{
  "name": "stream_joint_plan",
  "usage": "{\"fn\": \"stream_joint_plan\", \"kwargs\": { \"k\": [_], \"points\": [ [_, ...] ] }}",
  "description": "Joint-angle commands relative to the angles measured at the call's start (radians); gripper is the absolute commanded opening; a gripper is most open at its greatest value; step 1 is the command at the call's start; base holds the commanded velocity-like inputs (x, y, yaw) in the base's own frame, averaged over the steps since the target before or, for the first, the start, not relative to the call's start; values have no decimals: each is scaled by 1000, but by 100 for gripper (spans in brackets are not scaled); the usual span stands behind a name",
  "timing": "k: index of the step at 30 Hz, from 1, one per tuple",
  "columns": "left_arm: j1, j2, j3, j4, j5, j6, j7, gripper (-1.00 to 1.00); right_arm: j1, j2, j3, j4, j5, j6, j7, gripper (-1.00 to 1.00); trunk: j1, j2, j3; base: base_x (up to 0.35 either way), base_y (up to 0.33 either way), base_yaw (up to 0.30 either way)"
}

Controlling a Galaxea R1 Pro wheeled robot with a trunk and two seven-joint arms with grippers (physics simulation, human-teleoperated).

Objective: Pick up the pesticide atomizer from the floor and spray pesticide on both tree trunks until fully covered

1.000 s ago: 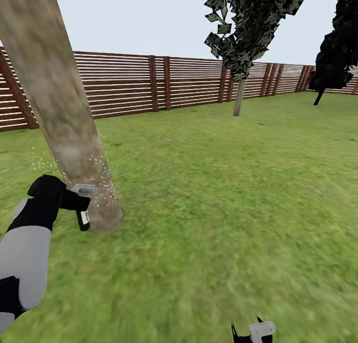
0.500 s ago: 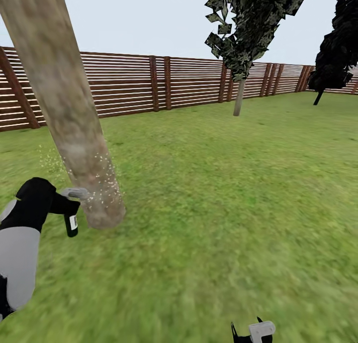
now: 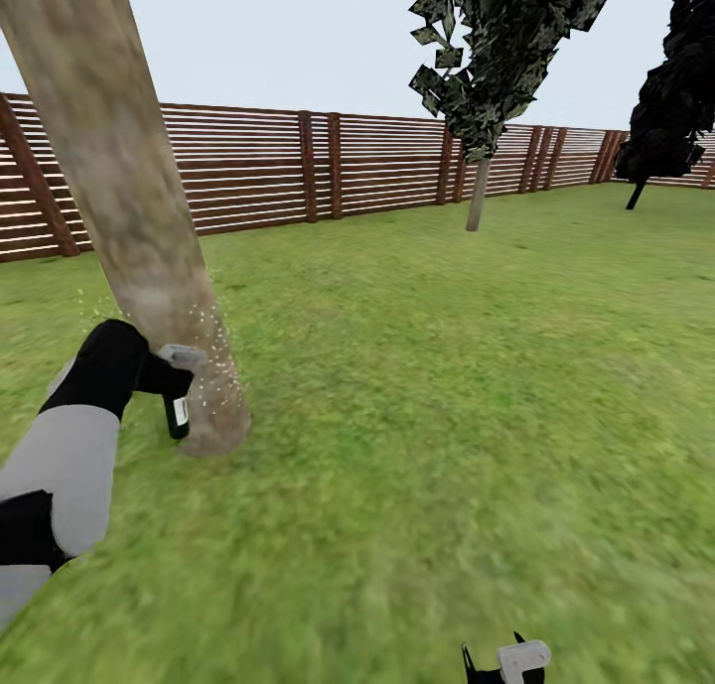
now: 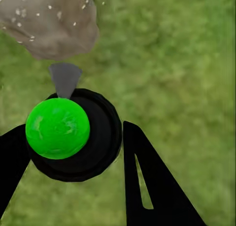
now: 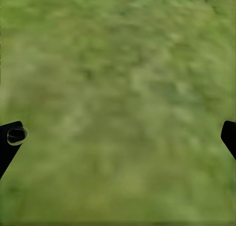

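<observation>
Between the left pincer's (image 4: 73, 152) black fingers (image 4: 147, 182), clamped tight: pesticide atomizer (image 3: 177, 406), small black bottle with white label, grey trigger head (image 4: 65, 78) aimed straight ahead, green spot on top in the left wrist view. Just beyond the nozzle, nearly touching: base of the leaning tree trunk (image 3: 129, 207), blotchy grey-beige bark, dusted low down with whitish-yellow pesticide specks (image 3: 209, 366), more drifting over the grass (image 3: 447, 416) to the pincer's far side. Well beyond, toward the slatted wooden fence (image 3: 258, 168): second tree (image 3: 497, 59), slim upright trunk, dark jagged crown. Down at the head view's lower edge, right pincer (image 5: 118, 137), fingers spread wide apart, nothing but blurred green lawn between them.
</observation>
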Motion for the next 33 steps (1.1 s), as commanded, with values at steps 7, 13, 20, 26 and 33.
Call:
{"fn": "stream_joint_plan", "kwargs": {
  "k": [7,13,20,26,33],
  "points": [
    [4,66,1,-2,8,0,0,-100,0,0,0,0,0,0,0,100,0,0,0,0,0,0],
    [12,57,4,-2,10,-1,-3,-100,0,0,0,0,0,0,0,100,0,0,0,0,0,0],
    [48,70,48,-2,9,-11,0,-100,0,0,0,0,0,0,0,100,0,0,0,-227,122,0],
    [130,68,51,-2,14,-17,-1,-100,0,0,0,0,0,0,0,100,0,0,0,-280,213,0],
    [219,45,59,8,151,-129,0,-100,0,0,0,0,0,0,0,100,0,0,0,-203,161,0]
  ]
}}
